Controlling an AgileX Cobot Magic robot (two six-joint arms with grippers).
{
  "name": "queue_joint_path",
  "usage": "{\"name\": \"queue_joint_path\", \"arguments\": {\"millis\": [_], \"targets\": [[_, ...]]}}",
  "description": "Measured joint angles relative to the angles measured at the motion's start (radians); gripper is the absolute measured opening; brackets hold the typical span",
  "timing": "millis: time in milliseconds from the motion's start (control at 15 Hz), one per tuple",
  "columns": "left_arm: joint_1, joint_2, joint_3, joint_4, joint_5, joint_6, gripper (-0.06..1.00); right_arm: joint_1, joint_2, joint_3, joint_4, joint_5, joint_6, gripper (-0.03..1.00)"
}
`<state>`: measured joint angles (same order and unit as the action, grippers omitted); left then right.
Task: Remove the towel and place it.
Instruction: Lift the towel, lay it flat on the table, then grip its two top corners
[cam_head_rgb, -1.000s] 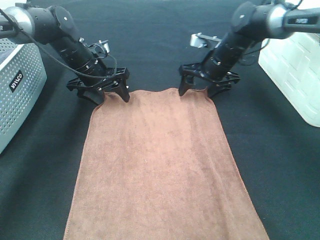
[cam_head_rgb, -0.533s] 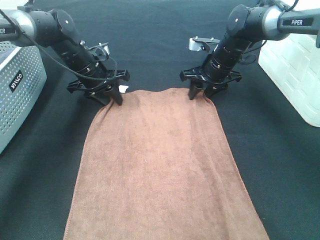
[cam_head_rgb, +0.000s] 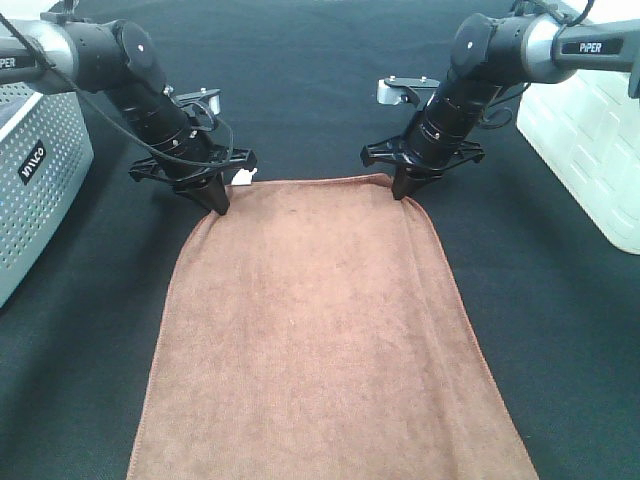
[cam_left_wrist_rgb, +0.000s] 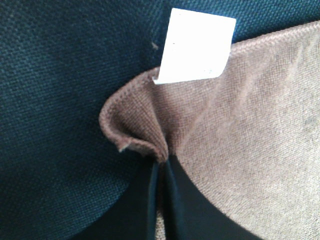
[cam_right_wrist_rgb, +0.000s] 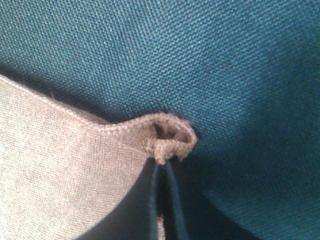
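The brown plush towel (cam_head_rgb: 315, 330) lies flat on the black table cloth (cam_head_rgb: 300, 80), running from the middle to the near edge. My left gripper (cam_head_rgb: 217, 203) is shut on the towel's far left corner, next to its small white tag (cam_left_wrist_rgb: 196, 47). The pinched corner bunches at the fingertips (cam_left_wrist_rgb: 160, 165). My right gripper (cam_head_rgb: 402, 190) is shut on the far right corner, which curls up between the jaws in the right wrist view (cam_right_wrist_rgb: 167, 137).
A grey perforated bin (cam_head_rgb: 35, 170) stands at the left edge. A white container (cam_head_rgb: 590, 140) stands at the right edge. Black table cloth surrounds the towel on the left, right and far sides.
Both grippers have closed from open onto the towel's two far corners. The far hem now looks straighter and slightly lifted at the corners.
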<state>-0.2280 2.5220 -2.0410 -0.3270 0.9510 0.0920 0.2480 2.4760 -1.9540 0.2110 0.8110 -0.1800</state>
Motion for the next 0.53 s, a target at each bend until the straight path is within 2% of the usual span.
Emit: {"name": "queue_joint_path", "arguments": {"millis": [200,533], "targets": [[-0.001,0.015,-0.060,0.035,0.013,0.000,0.01,0.001,0.014,-0.040,-0.002,-0.008,0.007,0.00],[-0.001,0.025,-0.211,0.070,-0.006,0.000,0.01,0.002,0.022,-0.213,-0.038,-0.054,0.007,0.00]]}}
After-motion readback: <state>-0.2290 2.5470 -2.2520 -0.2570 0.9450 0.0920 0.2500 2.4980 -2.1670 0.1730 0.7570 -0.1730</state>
